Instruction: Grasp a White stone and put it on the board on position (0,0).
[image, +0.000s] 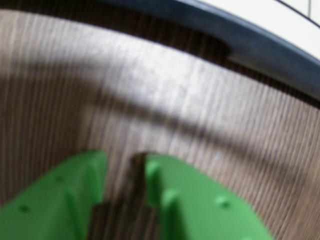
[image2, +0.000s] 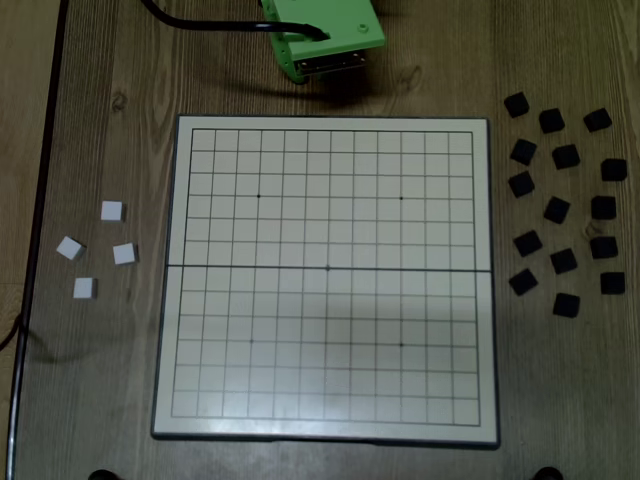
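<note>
**Inspector:** Report the arm's position.

**Assistant:** In the fixed view the green arm (image2: 325, 35) sits at the twelve o'clock edge of the table (image2: 110, 380), just beyond the board's top rim. A black cable (image2: 205, 22) runs off toward eleven o'clock. The fingertips are not visible in that view.

**Inspector:** And the tool?

**Assistant:** In the wrist view the gripper (image: 126, 165) enters from six o'clock. Its two green fingers (image: 190, 200) stand slightly apart, with a narrow gap between them and nothing in it. Only wood grain shows below. The picture is blurred.

**Inspector:** The board?

**Assistant:** The board (image2: 183, 300) lies flat at the middle of the table, cream with a thin black grid, a dark rim and a horizontal seam. No piece rests on it. The wrist view catches its dark rim at one o'clock.

**Inspector:** The target crossing?

**Assistant:** Position (0,0) (image2: 328, 268) is the small dark dot on the seam at the grid's centre. It is bare.

**Inspector:** The white pieces?

**Assistant:** Four lie at nine o'clock of the board, on the table and apart from one another. The White stone (image2: 125, 253) nearest the board is at the cluster's three o'clock side; the other white stones (image2: 84, 288) sit around it at twelve, nine and six o'clock. All are well apart from the gripper.

**Inspector:** Anything else?

**Assistant:** Black square pieces (image2: 557, 210) are scattered at three o'clock of the board, none touching it.
</note>
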